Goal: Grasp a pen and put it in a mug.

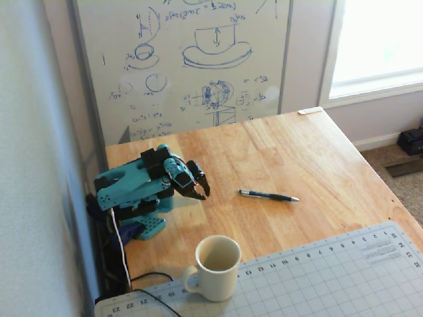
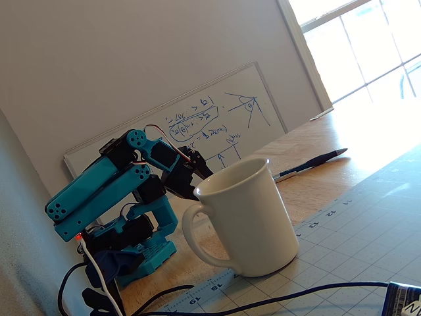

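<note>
The dark pen (image 1: 268,195) lies flat on the wooden table (image 1: 317,158), roughly level across a fixed view, silver tip to the right; it also shows behind the mug (image 2: 309,163). The cream-white mug (image 1: 218,281) stands upright on the edge of a cutting mat, handle to the left, and fills the foreground of the other fixed view (image 2: 253,224). The teal arm is folded low at the table's left side. Its black gripper (image 1: 203,190) hangs just above the table, left of the pen and behind the mug. Its fingers look shut and hold nothing. The mug partly hides the gripper (image 2: 200,181).
A grey gridded cutting mat (image 1: 330,277) covers the near table edge. A whiteboard (image 1: 185,59) leans against the wall behind the table. Black and white cables (image 1: 122,257) trail from the arm's base (image 1: 149,224) at the left. A wall runs close along the left.
</note>
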Robot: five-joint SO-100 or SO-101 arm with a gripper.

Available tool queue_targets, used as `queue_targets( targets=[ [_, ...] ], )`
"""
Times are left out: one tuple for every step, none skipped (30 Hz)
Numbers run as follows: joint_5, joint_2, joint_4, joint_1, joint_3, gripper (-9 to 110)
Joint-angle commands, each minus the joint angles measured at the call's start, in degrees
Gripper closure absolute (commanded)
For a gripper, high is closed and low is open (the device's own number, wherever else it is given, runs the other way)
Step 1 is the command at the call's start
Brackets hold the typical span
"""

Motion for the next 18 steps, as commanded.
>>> queue_targets(
  targets=[
    [0.62,1.58,-1.76,0.00,0.26,99],
    [0.62,1.58,-1.76,0.00,0.26,99],
    [0.62,1.58,-1.76,0.00,0.26,99],
    [0.62,1.58,-1.76,0.00,0.26,99],
    [0.62,1.58,-1.76,0.00,0.26,99],
    [0.62,1.58,-1.76,0.00,0.26,99],
    [0.62,1.58,-1.76,0.00,0.26,99],
    [0.62,1.58,-1.76,0.00,0.26,99],
    [0.62,1.58,-1.76,0.00,0.26,99],
    [0.62,1.58,-1.76,0.00,0.26,99],
    [0.62,1.58,-1.76,0.00,0.26,99],
    [0.62,1.58,-1.76,0.00,0.26,99],
    [0.62,1.58,-1.67,0.18,0.26,99],
    [0.62,1.58,-1.67,0.35,0.26,98],
    [0.62,1.58,-1.67,0.35,0.26,97],
    [0.62,1.49,-2.02,0.44,0.18,96],
    [0.62,1.41,-2.11,0.44,0.09,95],
    [0.62,1.14,-2.11,0.53,-0.26,93]
  ],
)
